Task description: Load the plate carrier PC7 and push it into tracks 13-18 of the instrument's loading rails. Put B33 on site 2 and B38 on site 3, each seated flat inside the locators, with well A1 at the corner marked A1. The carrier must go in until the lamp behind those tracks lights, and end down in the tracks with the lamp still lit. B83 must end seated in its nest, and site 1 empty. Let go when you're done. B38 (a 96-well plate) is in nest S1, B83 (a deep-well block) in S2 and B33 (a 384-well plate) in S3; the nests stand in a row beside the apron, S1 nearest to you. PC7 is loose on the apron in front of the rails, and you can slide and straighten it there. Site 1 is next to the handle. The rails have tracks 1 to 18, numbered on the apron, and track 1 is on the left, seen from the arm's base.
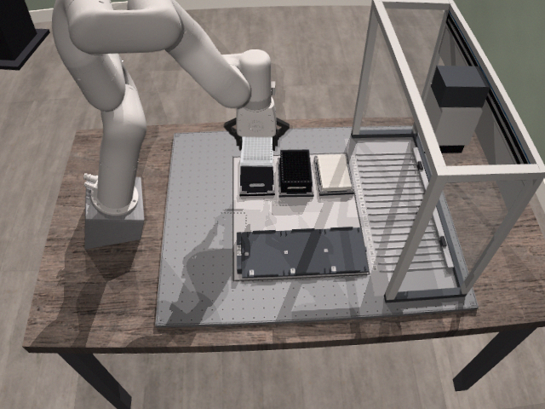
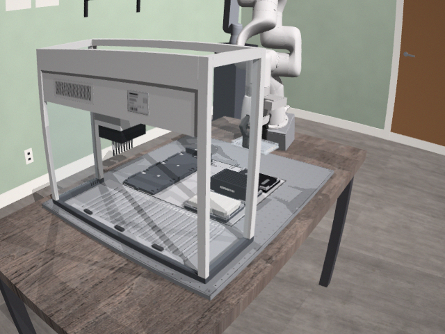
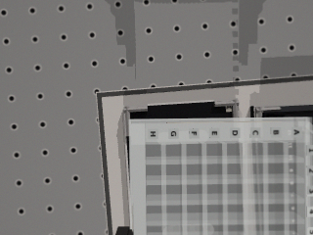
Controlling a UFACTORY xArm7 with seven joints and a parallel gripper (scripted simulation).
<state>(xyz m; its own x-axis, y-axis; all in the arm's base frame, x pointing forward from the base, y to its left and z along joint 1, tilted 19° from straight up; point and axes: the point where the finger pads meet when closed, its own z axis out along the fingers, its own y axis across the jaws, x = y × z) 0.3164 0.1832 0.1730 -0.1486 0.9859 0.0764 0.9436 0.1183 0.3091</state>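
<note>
My gripper (image 1: 256, 140) is shut on B38 (image 1: 255, 151), a clear 96-well plate, and holds it level above the empty black nest S1 (image 1: 256, 180). In the wrist view the plate (image 3: 220, 181) fills the lower right, with column letters H to A along its upper edge, and the rim of nest S1 (image 3: 181, 109) shows beyond it. B83 (image 1: 295, 169), a black deep-well block, sits in nest S2. B33 (image 1: 333, 172), a pale 384-well plate, sits in nest S3. Carrier PC7 (image 1: 301, 257), dark and flat, lies on the apron with all three sites empty.
The instrument's white frame (image 1: 439, 145) stands over the loading rails (image 1: 399, 212) at the right. A dark pipetting head (image 2: 122, 134) hangs inside the frame. The arm's base (image 1: 114, 216) stands at the left of the perforated plate.
</note>
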